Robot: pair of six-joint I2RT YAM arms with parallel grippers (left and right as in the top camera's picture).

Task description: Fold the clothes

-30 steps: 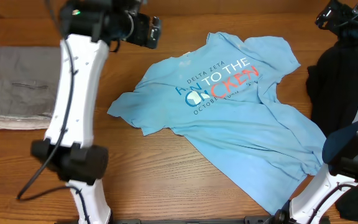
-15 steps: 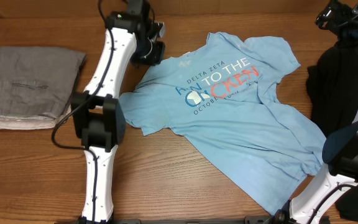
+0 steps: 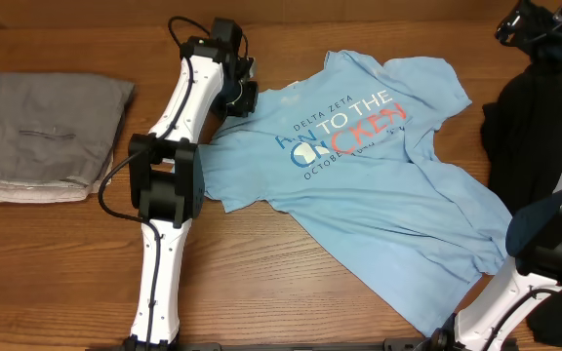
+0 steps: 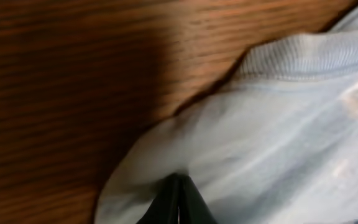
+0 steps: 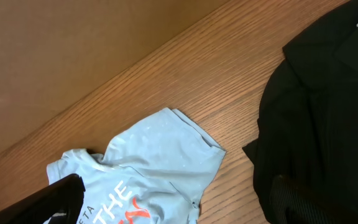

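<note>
Down comes the left gripper, now clamped onto the light blue short-sleeved lettered T-shirt (far side of the bench); right gripper gapes wide.

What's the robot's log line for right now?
left tool: shut on shirt edge | right tool: open, empty | shirt: spread out, not folded

Black garment runs off the right edge — T-shirt collar blurred close-up.
</note>
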